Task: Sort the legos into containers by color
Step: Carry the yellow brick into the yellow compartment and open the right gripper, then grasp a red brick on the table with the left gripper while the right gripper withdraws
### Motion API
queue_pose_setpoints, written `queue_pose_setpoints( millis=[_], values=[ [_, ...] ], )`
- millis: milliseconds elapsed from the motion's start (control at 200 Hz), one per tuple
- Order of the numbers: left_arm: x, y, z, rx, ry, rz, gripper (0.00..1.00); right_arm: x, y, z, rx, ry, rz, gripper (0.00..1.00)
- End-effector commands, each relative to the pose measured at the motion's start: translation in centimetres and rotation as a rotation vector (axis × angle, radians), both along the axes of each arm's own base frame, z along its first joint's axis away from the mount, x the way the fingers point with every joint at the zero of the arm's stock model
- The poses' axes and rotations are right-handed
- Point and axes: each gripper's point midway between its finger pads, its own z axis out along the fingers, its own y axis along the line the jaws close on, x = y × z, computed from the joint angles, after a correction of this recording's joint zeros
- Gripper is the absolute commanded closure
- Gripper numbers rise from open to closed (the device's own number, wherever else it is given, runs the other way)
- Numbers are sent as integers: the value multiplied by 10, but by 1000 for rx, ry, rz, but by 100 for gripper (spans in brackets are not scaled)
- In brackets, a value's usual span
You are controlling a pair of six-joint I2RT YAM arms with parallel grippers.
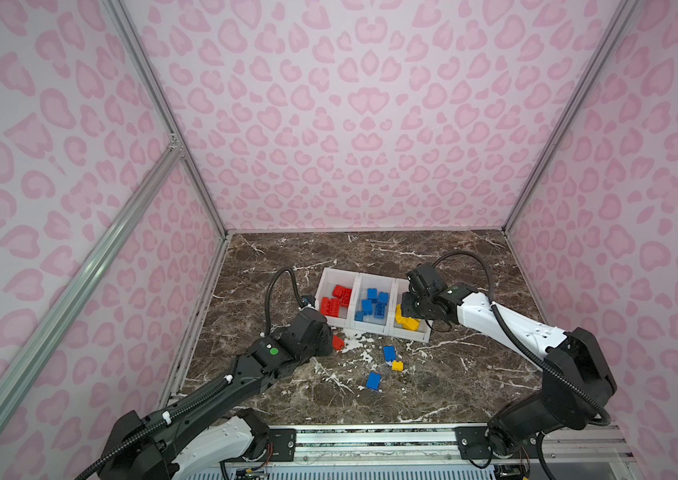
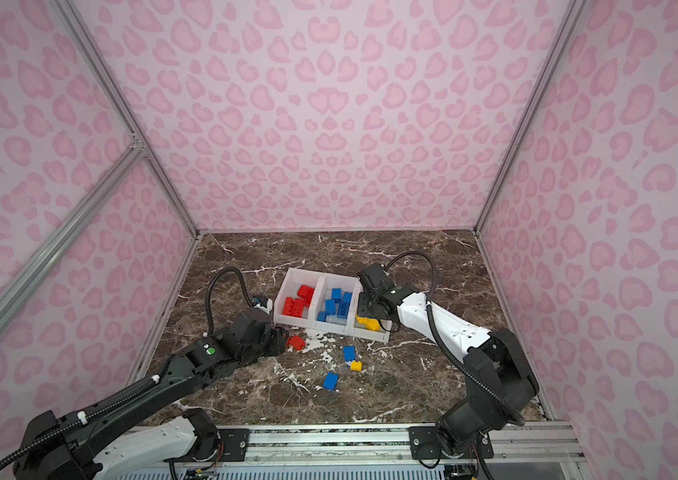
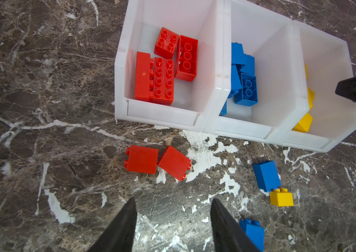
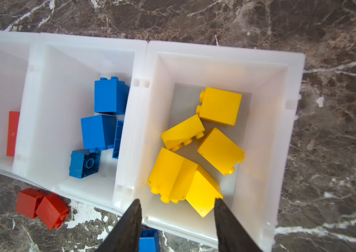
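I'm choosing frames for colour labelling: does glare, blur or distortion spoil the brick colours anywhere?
In both top views, wide-angle perspective splays the walls and the loose bricks are small, slightly soft. Left wrist view: sharp, but the white bins are nearly blown out. Right wrist view: sharp; yellow bricks tint the bin wall faintly.
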Motion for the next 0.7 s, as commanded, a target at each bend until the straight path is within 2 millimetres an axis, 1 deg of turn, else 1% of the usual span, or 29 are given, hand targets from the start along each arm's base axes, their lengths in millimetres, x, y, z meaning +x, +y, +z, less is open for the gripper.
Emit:
queue_pose_setpoints(
  millis=[0,315,485,700],
  values=[
    [0,1,-1,0,0,11,43,1,1,2,7,-9,-2,45],
    [0,1,-2,0,3,10,43,-2,1,6,13,-16,0,45],
    [0,1,-2,-1,4,9,43,-7,4,8,15,-21,10,45],
    [0,1,-4,4,10,10,43,-15,7,6,9,-11,23,45]
  ],
)
